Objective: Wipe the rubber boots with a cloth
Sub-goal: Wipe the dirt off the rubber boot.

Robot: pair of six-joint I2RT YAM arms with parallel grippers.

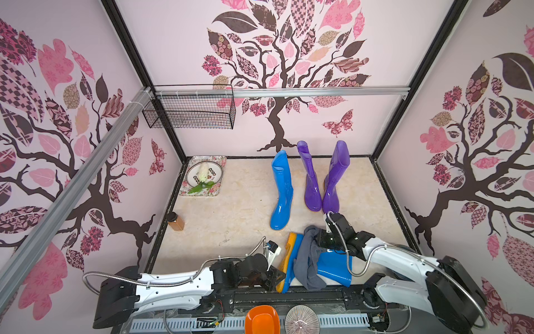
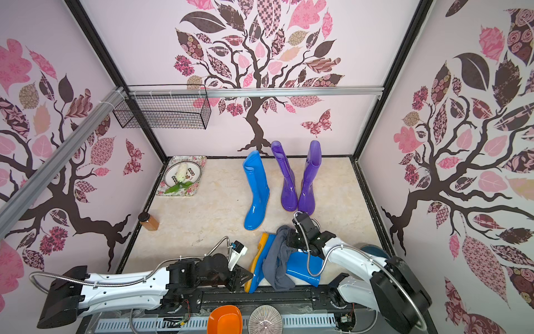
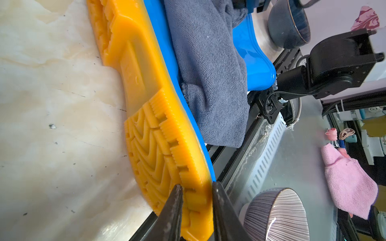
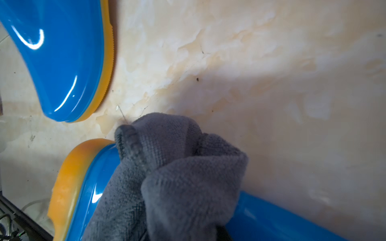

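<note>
Lying blue boot (image 1: 332,267) is resting on its side at the near edge of the surface (image 1: 231,208), with the cloth (image 1: 307,263) draping across it. Left hand (image 3: 196,184) is pinching the rim of the orange sole (image 3: 150,104), one finger on each side. Right hand (image 1: 320,238) is sitting at the cloth's far end. Its fingers are buried in fabric, but the cloth is gathering up into it, so I'm reading it as pinching the cloth. Standing blue boot (image 1: 281,191) and two purple boots (image 1: 310,176) are waiting upright further back.

Step, my call: wiping the lying boot. Doing it well means the left hand bracing the sole so the boot isn't sliding off the edge. The right hand should be dragging the cloth flat and pressed down, since glossy rubber is likely letting a loose wad skate.

Left wrist view is showing the tread and the finger placement, which the wrist is hiding in both top views. Right wrist view is showing the wad sitting on the boot near one end of the sole, with the standing boot's toe close by. Only the top views are showing the purple pair.
</note>
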